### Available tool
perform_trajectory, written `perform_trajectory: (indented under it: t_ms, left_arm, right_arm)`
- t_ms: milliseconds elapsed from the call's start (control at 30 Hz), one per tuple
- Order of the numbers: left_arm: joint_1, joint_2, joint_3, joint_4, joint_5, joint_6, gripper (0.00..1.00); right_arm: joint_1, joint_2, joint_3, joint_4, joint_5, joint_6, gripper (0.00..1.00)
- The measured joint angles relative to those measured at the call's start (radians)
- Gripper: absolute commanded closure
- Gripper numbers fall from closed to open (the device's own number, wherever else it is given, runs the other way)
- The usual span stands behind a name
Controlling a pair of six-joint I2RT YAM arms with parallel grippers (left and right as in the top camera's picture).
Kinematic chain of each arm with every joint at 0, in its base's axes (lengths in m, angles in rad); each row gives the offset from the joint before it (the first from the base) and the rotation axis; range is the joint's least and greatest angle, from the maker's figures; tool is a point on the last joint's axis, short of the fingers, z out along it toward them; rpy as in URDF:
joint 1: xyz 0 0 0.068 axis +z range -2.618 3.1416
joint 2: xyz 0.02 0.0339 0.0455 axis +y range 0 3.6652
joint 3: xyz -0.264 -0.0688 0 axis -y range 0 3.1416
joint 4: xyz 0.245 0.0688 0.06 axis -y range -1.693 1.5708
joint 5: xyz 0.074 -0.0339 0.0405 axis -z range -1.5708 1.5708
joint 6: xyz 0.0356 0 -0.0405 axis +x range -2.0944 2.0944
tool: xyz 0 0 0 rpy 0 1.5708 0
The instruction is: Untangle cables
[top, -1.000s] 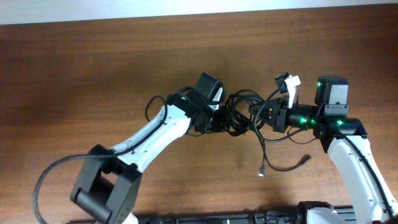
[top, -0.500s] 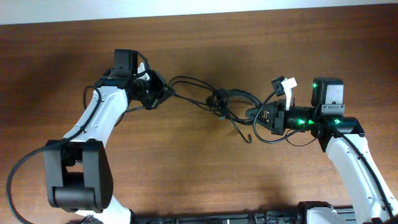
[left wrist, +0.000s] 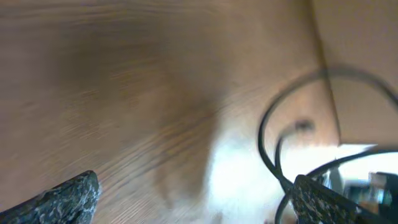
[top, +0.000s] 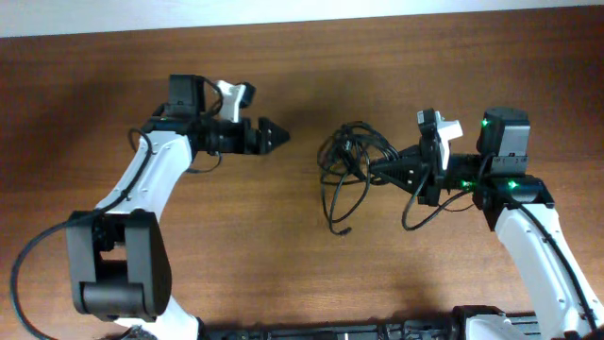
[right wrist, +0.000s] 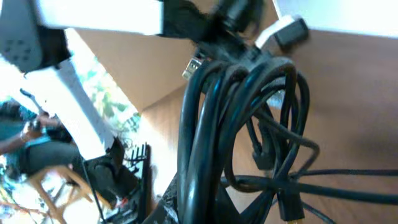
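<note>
Right claw (top: 376, 168) tight on cables (top: 344, 156); left claw (top: 279, 134) well apart, splayed.

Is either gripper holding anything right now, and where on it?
Right gripper clamps the cables at the bundle's right edge; left gripper is open and holds nothing.

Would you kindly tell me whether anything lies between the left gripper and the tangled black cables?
Nothing visible does: only bare brown wooden table separates the left gripper from the bundle of thin black cables, held by the right gripper.
</note>
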Motion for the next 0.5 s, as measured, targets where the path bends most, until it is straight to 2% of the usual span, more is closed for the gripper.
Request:
perform_trajectory:
  t_ms: [100, 300, 433, 500]
  left_arm:
    - [-0.006, 0.0, 0.0, 0.0, 0.15, 0.226, 0.01]
    - [-0.01, 0.0, 0.0, 0.0, 0.217, 0.578, 0.01]
    - [-0.045, 0.0, -0.001, 0.069, 0.178, 0.691, 0.01]
    - [-0.077, 0.0, -0.002, 0.125, 0.163, 0.702, 0.01]
  right_arm:
    - [0.04, 0.0, 0.0, 0.029, -0.031, -0.016, 0.96]
    - [0.103, 0.0, 0.0, 0.032, -0.048, -0.019, 0.96]
    - [0.109, 0.0, 0.0, 0.033, -0.048, 0.029, 0.96]
    - [0.126, 0.0, 0.0, 0.032, -0.048, 0.034, 0.96]
